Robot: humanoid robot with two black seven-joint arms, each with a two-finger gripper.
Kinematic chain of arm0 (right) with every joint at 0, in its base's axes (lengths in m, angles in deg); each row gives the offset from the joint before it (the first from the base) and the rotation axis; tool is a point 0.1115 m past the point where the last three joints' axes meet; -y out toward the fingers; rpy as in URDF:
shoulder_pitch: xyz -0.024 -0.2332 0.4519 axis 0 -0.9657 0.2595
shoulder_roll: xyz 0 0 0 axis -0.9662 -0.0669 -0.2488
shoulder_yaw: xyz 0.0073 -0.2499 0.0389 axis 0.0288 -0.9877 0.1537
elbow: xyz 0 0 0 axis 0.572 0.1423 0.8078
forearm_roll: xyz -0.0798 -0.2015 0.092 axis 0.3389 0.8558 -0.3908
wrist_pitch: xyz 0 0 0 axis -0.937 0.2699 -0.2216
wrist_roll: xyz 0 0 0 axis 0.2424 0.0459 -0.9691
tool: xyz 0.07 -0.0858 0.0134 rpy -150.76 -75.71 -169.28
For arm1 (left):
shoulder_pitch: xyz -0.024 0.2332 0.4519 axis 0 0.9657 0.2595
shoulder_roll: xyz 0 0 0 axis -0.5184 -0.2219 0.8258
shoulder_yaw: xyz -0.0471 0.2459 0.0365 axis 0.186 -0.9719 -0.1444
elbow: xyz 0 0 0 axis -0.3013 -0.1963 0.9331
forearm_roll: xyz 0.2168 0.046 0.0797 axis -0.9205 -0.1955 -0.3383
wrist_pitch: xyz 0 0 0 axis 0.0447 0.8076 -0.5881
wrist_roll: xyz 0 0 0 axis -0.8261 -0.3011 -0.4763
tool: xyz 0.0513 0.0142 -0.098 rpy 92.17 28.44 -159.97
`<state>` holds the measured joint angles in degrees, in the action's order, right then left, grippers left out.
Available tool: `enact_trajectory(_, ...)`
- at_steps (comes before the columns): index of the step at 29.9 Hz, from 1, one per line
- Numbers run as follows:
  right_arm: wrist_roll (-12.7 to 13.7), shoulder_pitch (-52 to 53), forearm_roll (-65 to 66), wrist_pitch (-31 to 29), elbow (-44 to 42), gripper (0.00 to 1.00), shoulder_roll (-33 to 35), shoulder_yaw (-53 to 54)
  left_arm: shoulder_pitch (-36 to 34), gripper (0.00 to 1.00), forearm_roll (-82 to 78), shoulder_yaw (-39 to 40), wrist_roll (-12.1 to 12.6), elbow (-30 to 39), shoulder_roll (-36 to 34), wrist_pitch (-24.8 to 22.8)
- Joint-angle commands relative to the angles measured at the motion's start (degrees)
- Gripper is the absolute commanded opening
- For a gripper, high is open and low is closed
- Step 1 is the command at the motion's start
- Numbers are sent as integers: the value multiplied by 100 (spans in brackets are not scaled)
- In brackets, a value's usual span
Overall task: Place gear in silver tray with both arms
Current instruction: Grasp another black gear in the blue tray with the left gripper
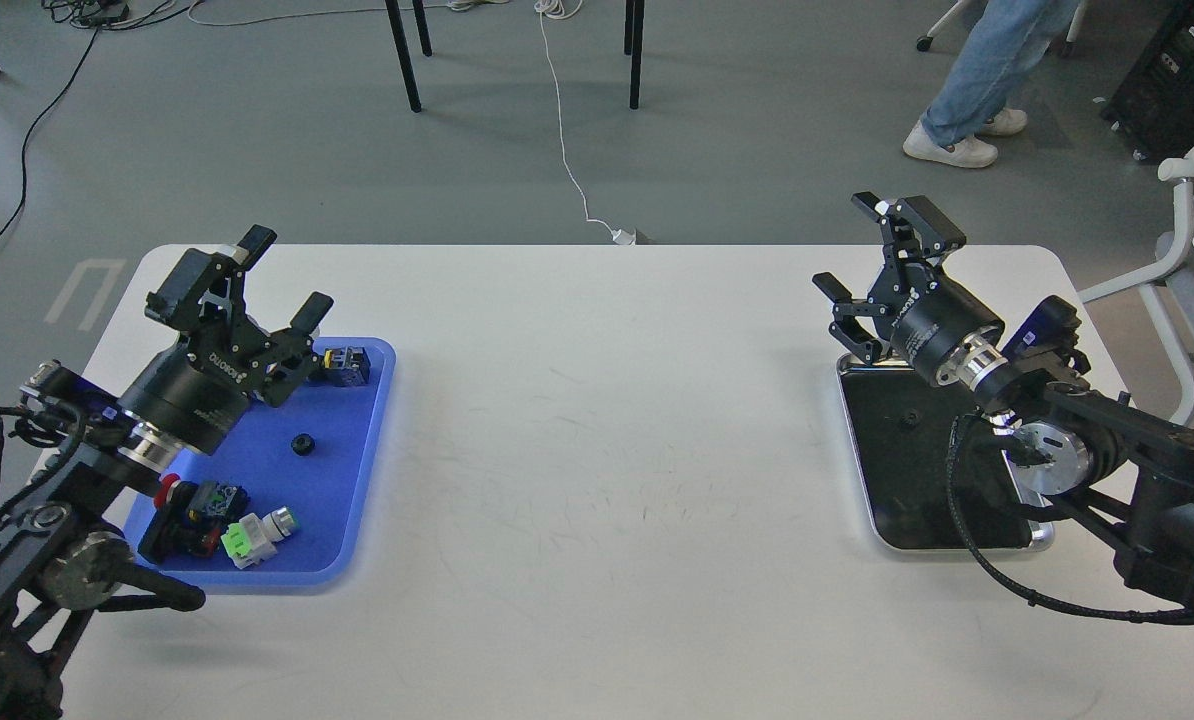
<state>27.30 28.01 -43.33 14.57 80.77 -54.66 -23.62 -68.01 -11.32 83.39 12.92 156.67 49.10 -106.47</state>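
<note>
Beneath both claws lies the white desk [597,450], which carries everything. Under the right claw [882,255] sits the silver tray [862,480], its rim reaching toward the robot below the right arm; a small dark part, possibly a gear already delivered, rests on its black floor, though it is too small to confirm. Under the left claw [282,275] sits the blue tray [362,520], the supply side. Below and toward the robot from that claw lies a small black gear [303,444], apart from the switch parts [212,515] nearer the robot. Both claws stand spread wide and empty, raised clear of their trays. Judgement: the left claw is positioned for a pickup, the right waits to receive.
</note>
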Motion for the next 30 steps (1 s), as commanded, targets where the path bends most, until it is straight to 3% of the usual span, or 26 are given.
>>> enact_trajectory(1, 1, -22, -49, -108, -4, 98, 7, 7, -490, 98, -1410, -584, -111, 100, -550, -18)
enact_trajectory(11, 1, -22, -40, -64, -4, 98, 7, 7, -1738, 98, -5093, -2288, -111, 267, -1500, -18)
enact_trajectory(17, 1, -31, -40, 41, -4, 98, 42, 7, -2477, 97, -6036, -3431, -111, 83, -1781, 540)
enact_trajectory(21, 1, -23, -40, 50, -4, 98, 34, 7, -2793, 95, -6677, -4240, -111, -391, -1764, 970)
enact_trajectory(24, 1, -31, -40, 50, -4, 98, 42, 7, -2820, 88, -6979, -4487, -111, -822, -1597, 1322)
enact_trajectory(28, 1, -40, -31, 50, -4, 98, 42, 7, -2829, 68, -6979, -4540, -111, -1121, -1535, 1428)
enact_trajectory(30, 1, -40, -31, 50, -4, 98, 42, 7, -2812, 67, -6979, -4549, -111, -1139, -1535, 1428)
